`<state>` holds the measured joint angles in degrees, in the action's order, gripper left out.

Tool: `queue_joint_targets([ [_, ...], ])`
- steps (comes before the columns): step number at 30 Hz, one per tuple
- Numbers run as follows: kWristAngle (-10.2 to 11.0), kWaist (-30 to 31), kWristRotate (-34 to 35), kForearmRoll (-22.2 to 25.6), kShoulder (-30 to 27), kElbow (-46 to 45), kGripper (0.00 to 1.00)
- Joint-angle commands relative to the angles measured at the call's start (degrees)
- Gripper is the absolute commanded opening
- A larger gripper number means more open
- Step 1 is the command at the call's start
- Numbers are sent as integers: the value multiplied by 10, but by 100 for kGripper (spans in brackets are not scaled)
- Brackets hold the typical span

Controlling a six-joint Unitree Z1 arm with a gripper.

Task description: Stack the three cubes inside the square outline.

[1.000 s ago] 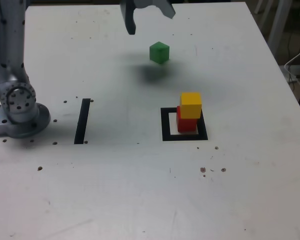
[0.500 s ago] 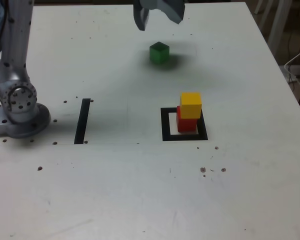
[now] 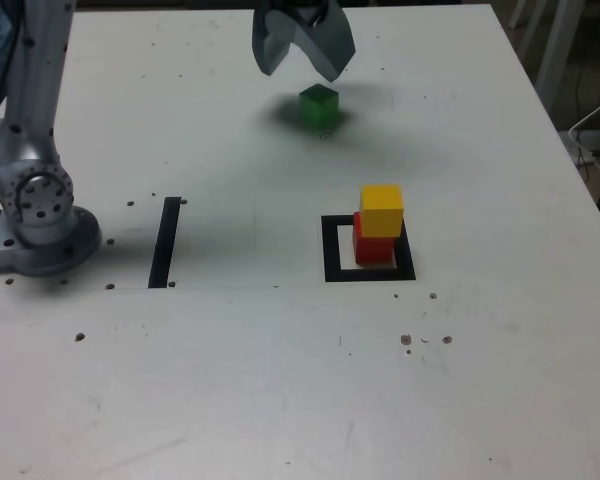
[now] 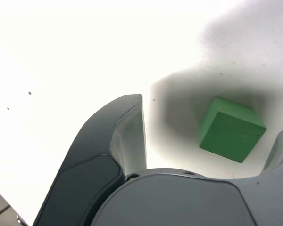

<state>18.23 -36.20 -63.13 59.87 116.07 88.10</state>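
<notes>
At the exterior view's left, the arm [image 3: 38,140] rises from its round base [image 3: 55,245] on the white bench [image 3: 210,380]; just right of it lies a straight strip of black tape [image 3: 166,243], with nothing standing on it. Farther right and toward the bench's far edge, the jaws [image 3: 298,75] are spread wide with nothing between their tips; they hang above the green cube [image 3: 319,108], which sits alone on the surface, its picking up and placing being the part left to do; the wrist view shows it nearer one finger than the other, so some centring seems called for. Right again, the square outline [image 3: 333,275] holds the red cube [image 3: 373,248], with the yellow cube [image 3: 382,211] on top of it; two of the three levels look done, though the upper cube appears somewhat offset, and a careless release there could topple it. The bench is scuffed and dotted with small dark chips and flecks; beyond its right edge the room is dim, with a pale metal leg [image 3: 555,60] and a thin white cable [image 3: 592,160].
</notes>
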Motion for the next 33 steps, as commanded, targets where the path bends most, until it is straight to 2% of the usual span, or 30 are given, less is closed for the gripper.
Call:
queue_joint_targets([
  [1, 0, 9, -2, -15, 0, -18, 97],
  [10, 0, 42, 0, -31, 5, -40, 97],
  [14, -1, 43, 2, -35, 4, -39, 94],
  [23, -5, 40, 6, -44, 4, -37, 76],
  [29, -17, 38, 9, -53, 4, -36, 58],
  [33, -17, 37, 7, -51, 4, -38, 55],
])
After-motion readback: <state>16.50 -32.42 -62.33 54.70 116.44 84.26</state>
